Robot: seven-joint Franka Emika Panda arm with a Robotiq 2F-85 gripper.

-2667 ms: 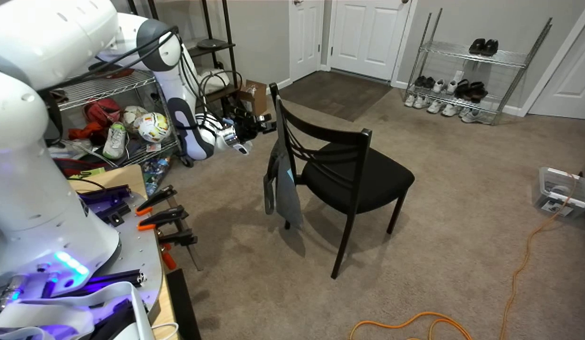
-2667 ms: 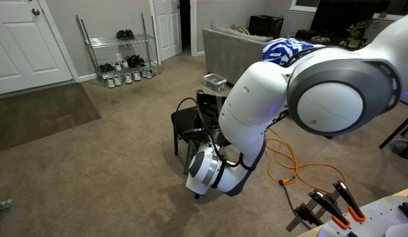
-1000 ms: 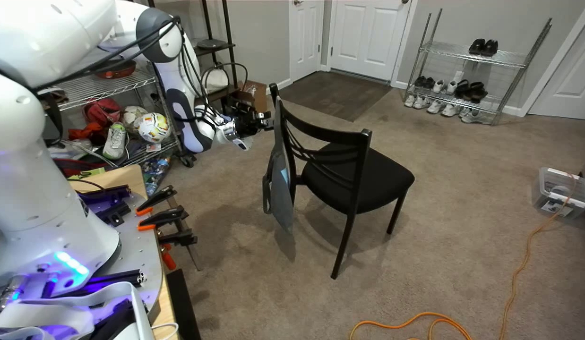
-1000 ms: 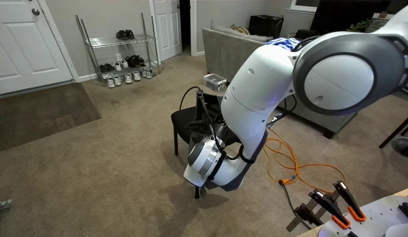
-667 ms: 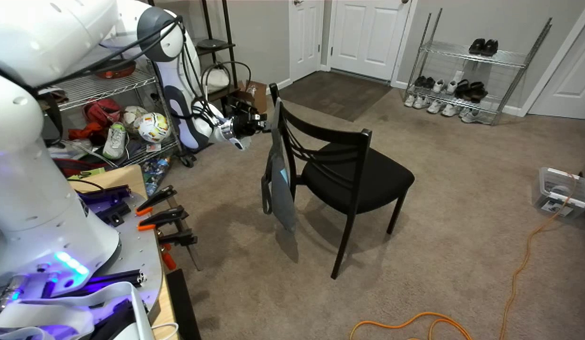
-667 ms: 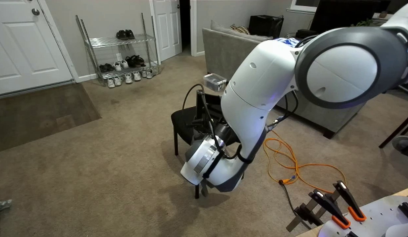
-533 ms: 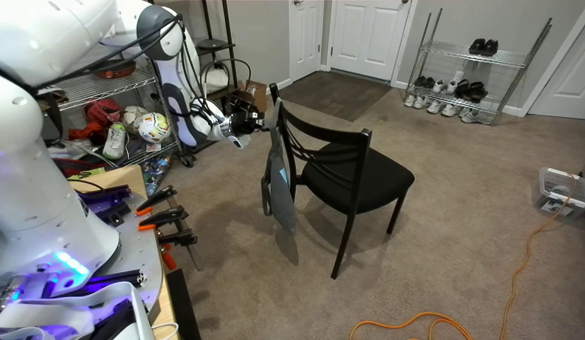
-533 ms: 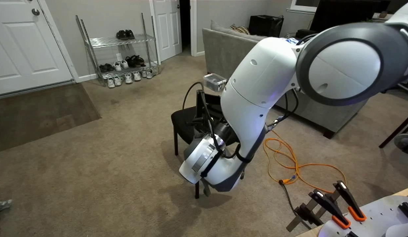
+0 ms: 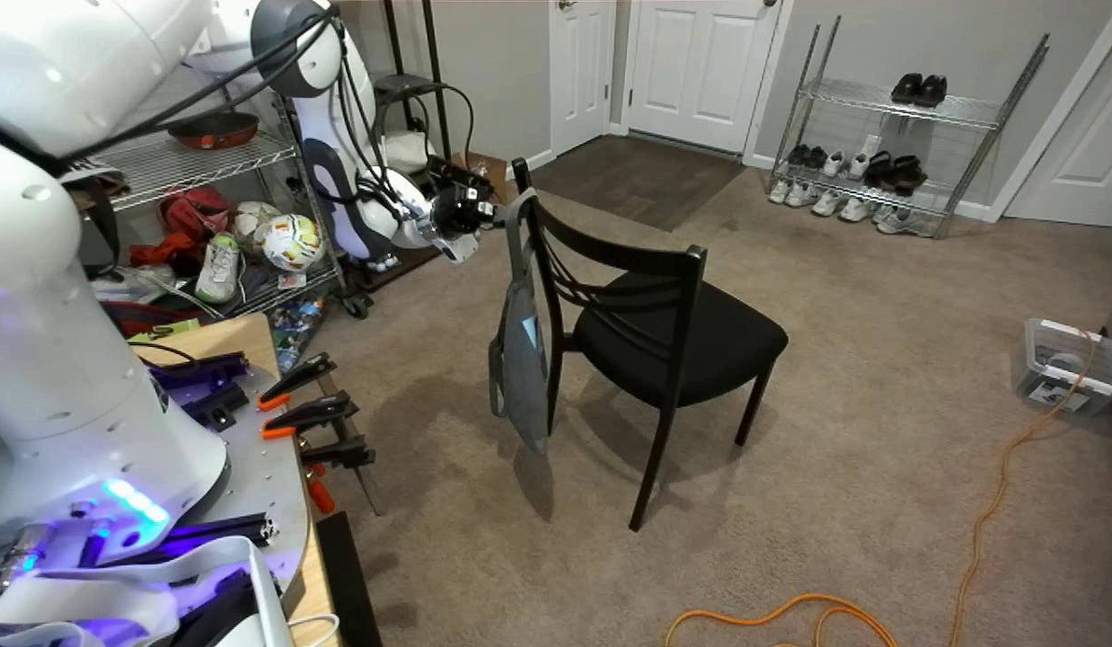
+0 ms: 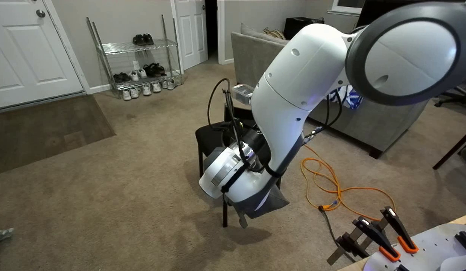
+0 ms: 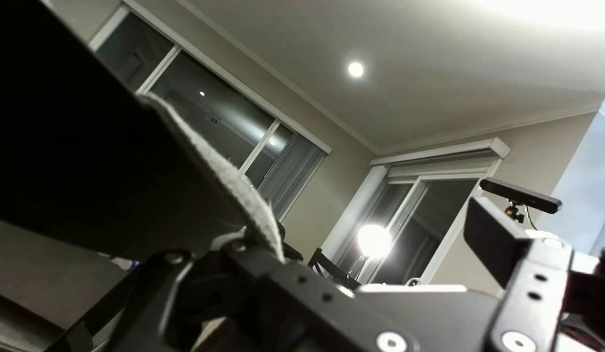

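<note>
A gray sofa (image 10: 252,56) stands on tan carpet (image 10: 142,180), and a ceiling light (image 11: 356,69) glows.

My gripper (image 11: 378,256) before me, fingers (image 11: 525,313) well apart, dark fuzzy-edged cloth (image 11: 112,161) running down to the finger on my screen's left, contact unclear, window (image 11: 219,132), lit lamp (image 11: 374,241), chair (image 11: 334,271), black bar (image 11: 521,195), ceiling light (image 11: 355,69).

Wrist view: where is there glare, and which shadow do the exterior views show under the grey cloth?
Wrist view: the lamp and a ceiling patch at upper right burn out to white, while the dark shape at left loses nearly all detail; in both exterior views, a dark shadow lies on the carpet below the grey cloth.
</note>
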